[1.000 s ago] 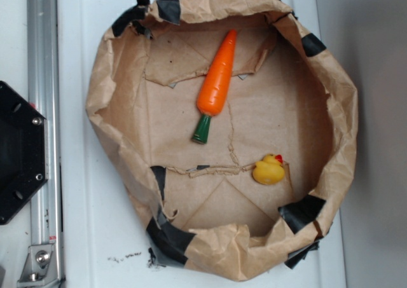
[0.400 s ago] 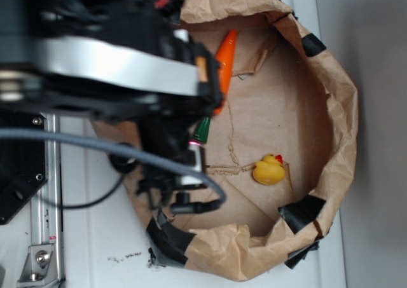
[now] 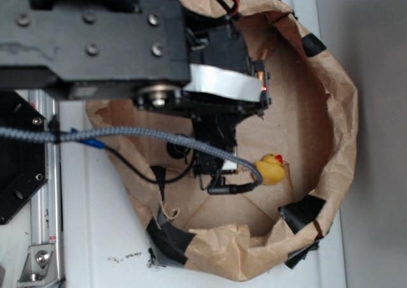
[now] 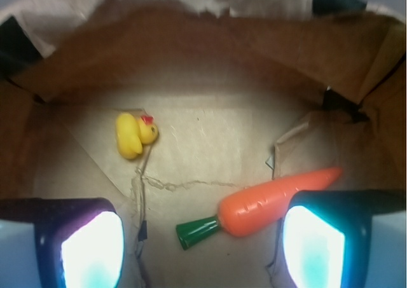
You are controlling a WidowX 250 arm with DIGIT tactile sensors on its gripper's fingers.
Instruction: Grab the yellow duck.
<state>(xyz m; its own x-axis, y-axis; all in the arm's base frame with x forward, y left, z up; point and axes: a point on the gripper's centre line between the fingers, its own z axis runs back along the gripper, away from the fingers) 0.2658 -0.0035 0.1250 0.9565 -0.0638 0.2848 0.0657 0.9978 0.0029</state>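
Approach step, no grasp yet. The arm reaches in from the upper left of the exterior frame and covers most of the upper left half of the paper-lined basin.

The yellow duck sits in the left middle of the wrist frame, on the brown paper floor, beak end toward frame right. In the exterior view the duck is just right of centre, lower half, peeking out past the end of the arm hardware. Untouched, nothing on it.

The gripper is spread wide: both fingers sit at the bottom corners of the wrist frame, well apart, holding nothing. One fingertip is at lower left, the other at lower right.

The carrot lies between the fingers' line and the duck's side of the floor, lower right of centre in the wrist view, its green stem end pointing toward frame left. It's closer to the claw than the duck is. The exterior view hides it under the arm.

My read on the next move: shift toward frame left and forward in the wrist view so the duck centres between the fingers, then descend and close. Risk: clipping the carrot on the way. Wrong target if it just drops straight down. The crumpled paper seam near the duck could also snag a fingertip.
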